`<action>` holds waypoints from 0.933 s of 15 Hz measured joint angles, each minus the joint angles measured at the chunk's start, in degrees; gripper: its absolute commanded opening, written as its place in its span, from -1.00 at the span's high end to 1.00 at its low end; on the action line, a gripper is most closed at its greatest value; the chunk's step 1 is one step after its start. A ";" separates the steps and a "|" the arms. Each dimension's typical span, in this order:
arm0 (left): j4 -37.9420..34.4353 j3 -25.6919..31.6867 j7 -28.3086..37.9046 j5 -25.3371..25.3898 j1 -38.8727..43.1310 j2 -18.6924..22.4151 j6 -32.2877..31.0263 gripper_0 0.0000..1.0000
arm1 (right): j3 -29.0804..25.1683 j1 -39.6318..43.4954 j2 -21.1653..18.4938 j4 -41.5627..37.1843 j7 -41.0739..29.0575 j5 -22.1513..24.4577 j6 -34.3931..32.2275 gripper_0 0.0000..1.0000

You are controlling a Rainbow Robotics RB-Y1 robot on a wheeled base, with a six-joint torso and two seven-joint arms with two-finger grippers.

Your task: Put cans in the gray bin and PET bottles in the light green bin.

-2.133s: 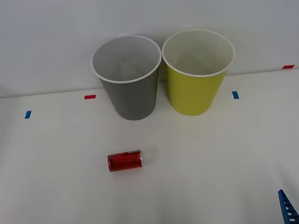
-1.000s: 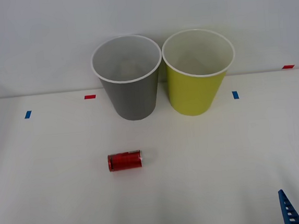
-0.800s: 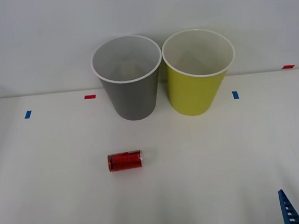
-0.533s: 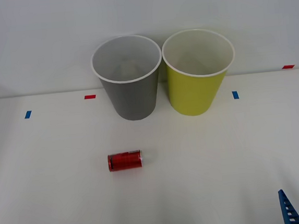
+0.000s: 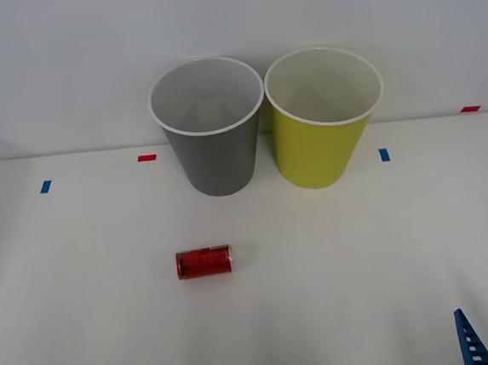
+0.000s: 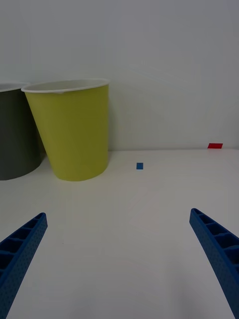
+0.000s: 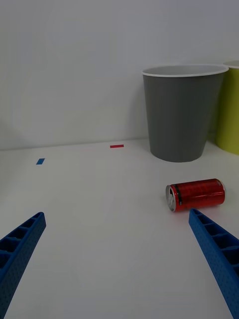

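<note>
A small red can (image 5: pixel 204 261) lies on its side on the white table, in front of the gray bin (image 5: pixel 217 163). The light green bin (image 5: pixel 314 155) stands upright just right of the gray one, their rims nearly touching. My left gripper (image 7: pixel 117 214) hovers open near the table's front left, with the can (image 7: pixel 195 194) a short way ahead by one fingertip. At the front right, my right gripper (image 6: pixel 118 214) is open and empty and faces the light green bin (image 6: pixel 74 134). PET bottles are out of view.
Small tape marks dot the table: red (image 5: pixel 146 158) and blue (image 5: pixel 45 186) at the left, blue (image 5: pixel 383 154) and red (image 5: pixel 470 108) at the right. A white wall rises right behind the bins.
</note>
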 measured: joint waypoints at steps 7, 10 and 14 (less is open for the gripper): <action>0.00 0.00 0.00 0.00 0.00 0.00 0.00 -1.00 | 0.00 0.00 0.00 0.00 0.00 0.00 0.00 -1.00; 0.00 0.00 0.00 0.00 0.00 0.00 0.00 -1.00 | 0.00 0.00 0.00 0.00 0.00 0.00 0.00 -1.00; 1.67 -0.30 0.00 -0.09 -1.14 -0.18 0.64 -1.00 | 0.00 0.00 0.00 0.00 0.00 0.00 0.00 -1.00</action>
